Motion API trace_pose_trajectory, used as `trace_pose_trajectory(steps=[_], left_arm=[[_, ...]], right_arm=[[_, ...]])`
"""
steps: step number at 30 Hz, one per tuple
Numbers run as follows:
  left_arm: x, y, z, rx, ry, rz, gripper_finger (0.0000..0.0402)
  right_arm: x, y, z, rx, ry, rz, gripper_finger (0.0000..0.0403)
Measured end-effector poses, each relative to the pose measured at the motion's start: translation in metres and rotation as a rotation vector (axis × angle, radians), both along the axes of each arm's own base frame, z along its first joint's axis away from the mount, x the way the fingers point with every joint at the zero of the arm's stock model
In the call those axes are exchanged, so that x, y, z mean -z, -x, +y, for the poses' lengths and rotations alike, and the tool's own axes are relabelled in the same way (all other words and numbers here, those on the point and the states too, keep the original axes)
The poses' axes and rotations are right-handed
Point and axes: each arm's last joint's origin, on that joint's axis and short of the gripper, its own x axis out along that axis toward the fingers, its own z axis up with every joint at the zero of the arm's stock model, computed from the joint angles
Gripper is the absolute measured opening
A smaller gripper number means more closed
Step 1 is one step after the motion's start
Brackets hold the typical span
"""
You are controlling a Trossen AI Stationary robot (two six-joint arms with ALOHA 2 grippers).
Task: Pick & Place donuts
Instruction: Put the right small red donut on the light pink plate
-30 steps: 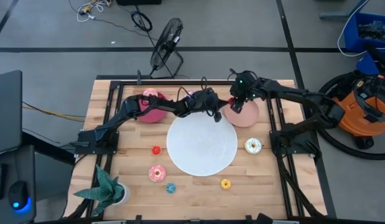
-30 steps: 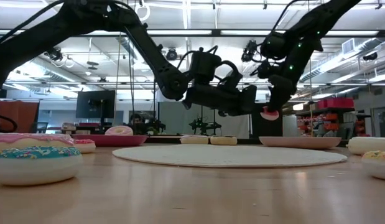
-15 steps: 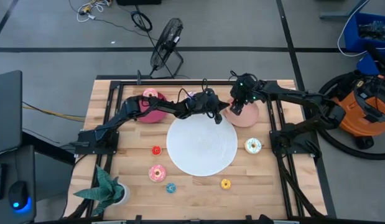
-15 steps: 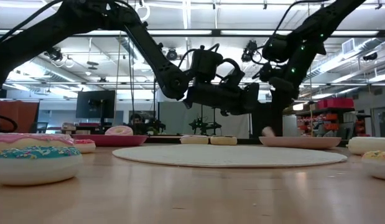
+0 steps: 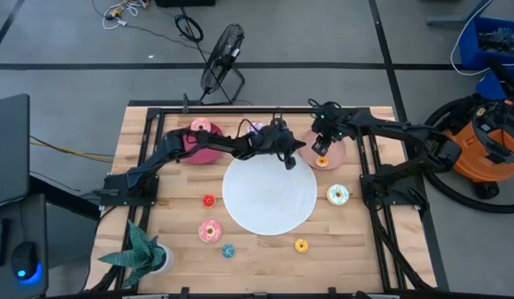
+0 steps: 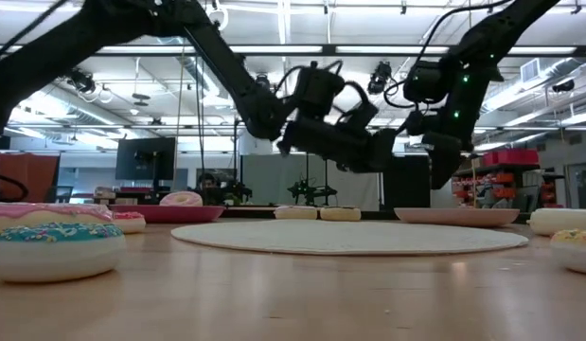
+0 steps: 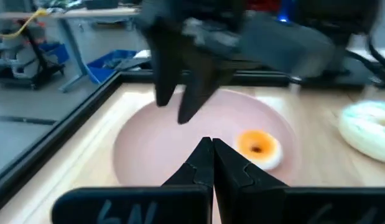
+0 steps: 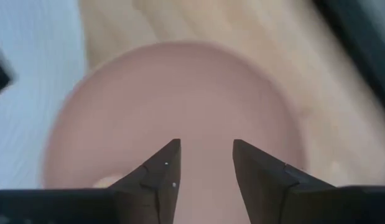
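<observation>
- While both arms are reaching over the table's far side in the high view, the right gripper (image 5: 323, 143) is hanging above the salmon plate (image 5: 333, 152), where a small orange-topped donut (image 5: 321, 161) is lying apart from it.
- The left gripper (image 5: 288, 158) is hovering just beside that plate, over the far rim of the white disc (image 5: 269, 195).
- A pink donut (image 5: 200, 126) is resting on the crimson plate (image 5: 208, 150); a white donut (image 5: 338, 195), a red one (image 5: 208, 200), another pink one (image 5: 210, 231), a blue one (image 5: 228, 250) and a yellow one (image 5: 301, 245) are lying on the bare wood (image 5: 182, 220).
- In the low view, both grippers are hanging in the air: the right one (image 6: 442, 175) over the salmon plate (image 6: 456, 216), the left one (image 6: 392, 156) close beside it.
- In the left wrist view, the left gripper (image 7: 211, 149) is showing its fingers pressed together with nothing between them, pointing at the donut (image 7: 257, 147) on the plate (image 7: 148, 134); the right gripper (image 7: 180, 112) is hanging above the plate, clear of the donut.
- In the right wrist view, the right gripper (image 8: 204, 149) is holding its fingers parted and empty over the plate (image 8: 180, 93).
</observation>
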Motion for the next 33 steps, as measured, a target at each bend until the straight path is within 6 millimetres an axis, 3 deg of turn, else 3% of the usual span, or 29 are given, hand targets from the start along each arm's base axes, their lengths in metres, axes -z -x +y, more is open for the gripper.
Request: trace_pose_trajectory(steps=[4, 8, 16, 22, 26, 30, 33], left_arm=[[-0.012, 0.008, -0.02, -0.054, -0.141, 0.115, 0.0002], [-0.012, 0.019, -0.033, -0.128, -0.236, 0.184, 0.0002], [0.004, 0.031, -0.027, -0.155, -0.229, 0.234, 0.0002], [0.005, 0.032, -0.027, -0.157, -0.228, 0.235, 0.0002], [0.004, 0.031, -0.028, -0.151, -0.228, 0.232, 0.0003], [0.005, 0.031, -0.028, -0.152, -0.228, 0.233, 0.0003], [0.005, 0.031, -0.028, -0.152, -0.228, 0.234, 0.0003]], right_arm=[[0.001, 0.002, 0.008, -0.003, -0.167, -0.041, 0.0155], [0.004, -0.001, 0.015, -0.01, -0.176, -0.033, 0.0155], [0.018, -0.012, 0.022, -0.013, -0.136, 0.078, 0.0155], [0.045, -0.019, 0.019, -0.031, -0.203, 0.183, 0.0155], [0.048, -0.021, 0.017, -0.067, -0.206, 0.199, 0.0151], [0.043, -0.018, 0.019, -0.076, -0.19, 0.189, 0.0112], [0.036, -0.018, 0.02, -0.088, -0.189, 0.15, 0.0052]])
